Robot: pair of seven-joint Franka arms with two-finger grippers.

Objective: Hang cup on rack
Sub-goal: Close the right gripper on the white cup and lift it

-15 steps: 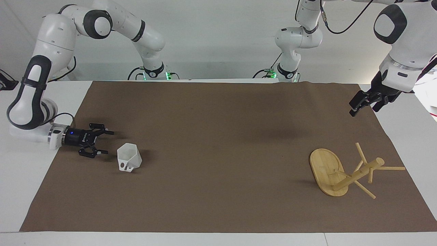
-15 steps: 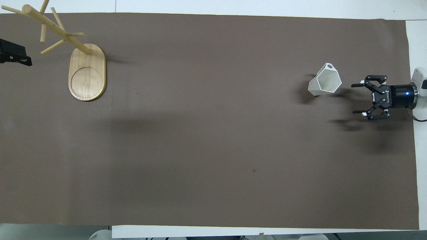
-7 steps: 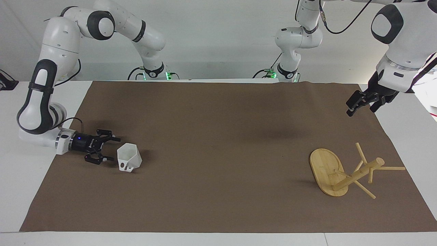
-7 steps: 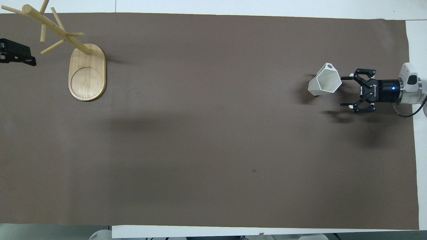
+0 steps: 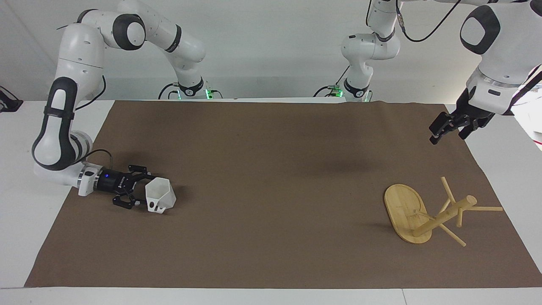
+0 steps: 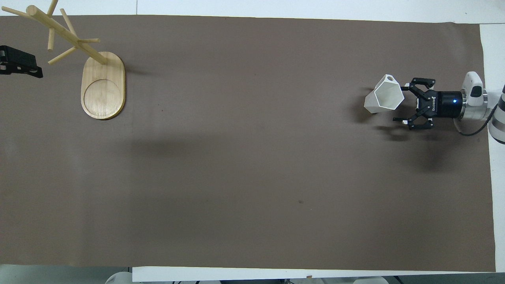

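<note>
The white faceted cup (image 5: pixel 161 194) stands rim up on the brown mat at the right arm's end, also in the overhead view (image 6: pixel 384 96). Its boxy handle (image 6: pixel 389 79) points away from the robots. My right gripper (image 5: pixel 143 190) lies level and low over the mat, open, with the cup's nearest corner at the mouth of its fingers (image 6: pixel 401 103). The bamboo rack (image 5: pixel 444 216) stands on its oval base (image 6: pixel 103 90) at the left arm's end, its pegs bare. My left gripper (image 5: pixel 445 139) hangs open and empty above the mat's edge beside the rack (image 6: pixel 19 65).
The brown mat (image 5: pixel 271 169) covers most of the white table. Nothing else lies between the cup and the rack.
My right gripper has slid along the mat toward the cup, from a hand's width away to its side. The left gripper has shifted only slightly. Cup and rack have not moved.
</note>
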